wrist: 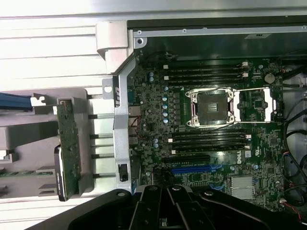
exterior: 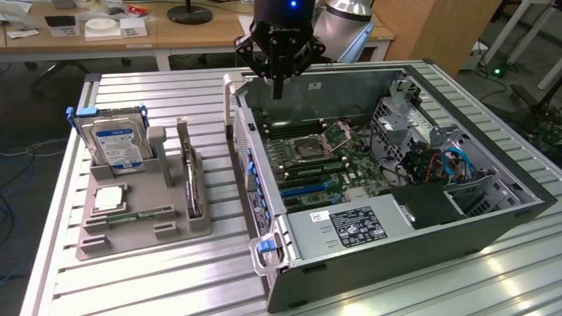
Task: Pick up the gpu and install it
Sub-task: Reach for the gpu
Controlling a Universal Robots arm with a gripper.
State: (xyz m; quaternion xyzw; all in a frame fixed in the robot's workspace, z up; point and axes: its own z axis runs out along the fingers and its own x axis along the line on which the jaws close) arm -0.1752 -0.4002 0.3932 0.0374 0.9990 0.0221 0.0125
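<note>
While the flat green gpu card [exterior: 191, 176] stands racked, the black gripper [exterior: 278, 93] points straight down, closed and empty, above the grey computer case [exterior: 386, 273].

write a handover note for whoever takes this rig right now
Pincer: shut, holding nothing, hanging over the far end of the open computer case.
gpu: on edge in the grey holder at the exterior view's left, beside the hard drive.
Done: nothing that shows.
Left: gpu not yet picked up, not yet installed on the motherboard.
</note>
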